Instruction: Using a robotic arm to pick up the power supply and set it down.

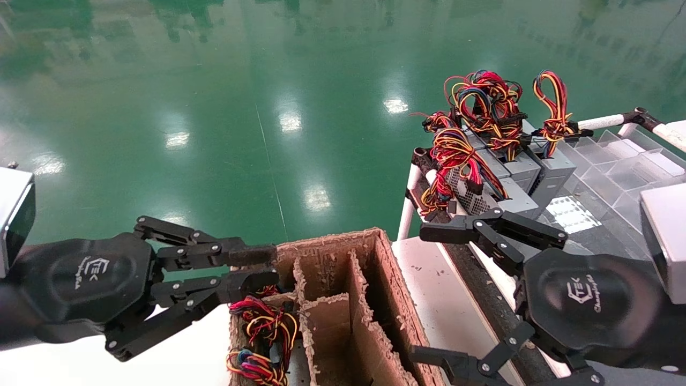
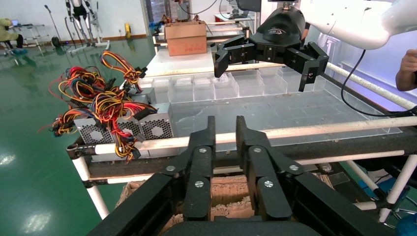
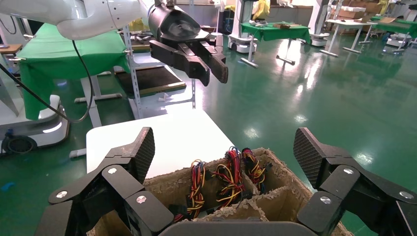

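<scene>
The right gripper (image 1: 429, 292) hangs with its black fingers (image 1: 455, 229) spread wide apart and nothing between them, above the right edge of the box (image 1: 343, 300); its wrist view looks forward between the two ribbed pads (image 3: 142, 152), over the box's cardboard cells. The supplies (image 1: 504, 177) stand just ahead of the upper finger, near it but not touching; they are packed side by side on the rack (image 1: 407, 203), grey cases with a perforated side facing the gripper, and their red, yellow and orange wires (image 1: 482, 102) loop up over the tops. In the left wrist view the same supplies (image 2: 123, 129) sit at the rack's near corner, fan grilles showing, with the right gripper (image 2: 268, 54) farther along the rack over clear trays (image 2: 236, 86). The left gripper (image 1: 262, 265) is opposite, at the box's left edge; its fingers are nearly together, a narrow gap between them, holding nothing, the upper tip brown-crusted. Just below those fingers, wire bundles (image 1: 265, 321) show in the box's left cells.
</scene>
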